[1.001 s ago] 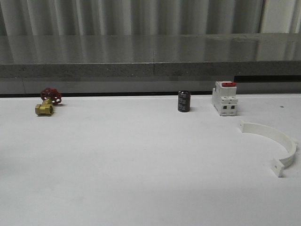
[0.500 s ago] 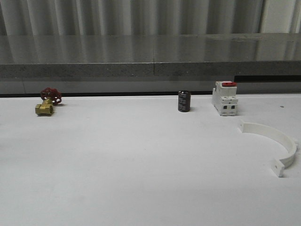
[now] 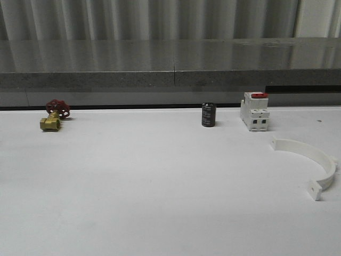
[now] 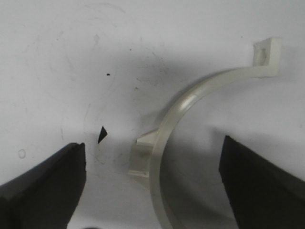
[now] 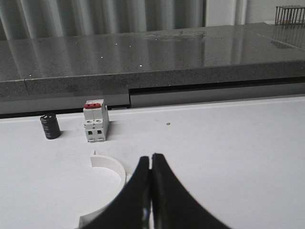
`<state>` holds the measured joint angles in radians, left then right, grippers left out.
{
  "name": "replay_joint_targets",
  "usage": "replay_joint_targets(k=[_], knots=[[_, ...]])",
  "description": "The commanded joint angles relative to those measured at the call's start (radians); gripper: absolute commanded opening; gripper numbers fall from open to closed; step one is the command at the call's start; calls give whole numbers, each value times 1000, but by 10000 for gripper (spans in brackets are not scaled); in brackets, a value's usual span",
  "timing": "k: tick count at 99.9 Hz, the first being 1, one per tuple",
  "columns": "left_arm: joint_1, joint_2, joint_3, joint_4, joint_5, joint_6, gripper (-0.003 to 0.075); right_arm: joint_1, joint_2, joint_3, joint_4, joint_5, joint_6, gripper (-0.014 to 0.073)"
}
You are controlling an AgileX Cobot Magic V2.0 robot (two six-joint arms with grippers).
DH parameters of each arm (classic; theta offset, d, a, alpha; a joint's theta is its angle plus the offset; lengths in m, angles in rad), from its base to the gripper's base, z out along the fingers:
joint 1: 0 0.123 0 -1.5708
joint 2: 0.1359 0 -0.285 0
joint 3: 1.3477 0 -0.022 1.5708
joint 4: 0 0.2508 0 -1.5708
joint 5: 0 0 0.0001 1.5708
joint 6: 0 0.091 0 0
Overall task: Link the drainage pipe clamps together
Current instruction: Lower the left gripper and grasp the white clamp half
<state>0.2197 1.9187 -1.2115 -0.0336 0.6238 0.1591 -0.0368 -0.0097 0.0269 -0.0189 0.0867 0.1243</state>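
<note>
One white drainage pipe clamp half (image 3: 323, 157) lies flat on the white table at the right, its open side facing left. In the right wrist view this clamp (image 5: 116, 168) lies just beside my right gripper (image 5: 151, 157), which is shut with nothing between its fingers. Another clamp half (image 4: 190, 99) lies on the table under my left gripper (image 4: 153, 145). That gripper is open, its two dark fingers standing either side of the clamp's curved band and its small side tab, not touching it.
A white boxy switch with a red top (image 3: 254, 111) and a small black cylinder (image 3: 208, 114) stand at the back of the table. A brass valve with a red handwheel (image 3: 53, 116) sits at the back left. A grey ledge (image 3: 170, 74) runs behind the table.
</note>
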Motion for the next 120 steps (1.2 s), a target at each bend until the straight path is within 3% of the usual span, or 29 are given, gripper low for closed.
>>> replay_joint_targets(k=[1, 80, 90, 109, 120], knots=[[3, -30, -29, -12, -29, -2, 564, -6, -20, -17, -13, -87, -1, -67], [3, -19, -23, -22, -41, -2, 557, -6, -20, -17, -13, -87, -1, -67], [3, -19, -23, -22, -37, -2, 469, -6, -20, -17, -13, -87, -1, -67], [3, -19, -23, -22, -35, -2, 201, -6, -20, -17, -13, -87, -1, -67], [3, -19, -23, -22, -35, -2, 88, -6, -20, -17, -13, -87, -1, -67]])
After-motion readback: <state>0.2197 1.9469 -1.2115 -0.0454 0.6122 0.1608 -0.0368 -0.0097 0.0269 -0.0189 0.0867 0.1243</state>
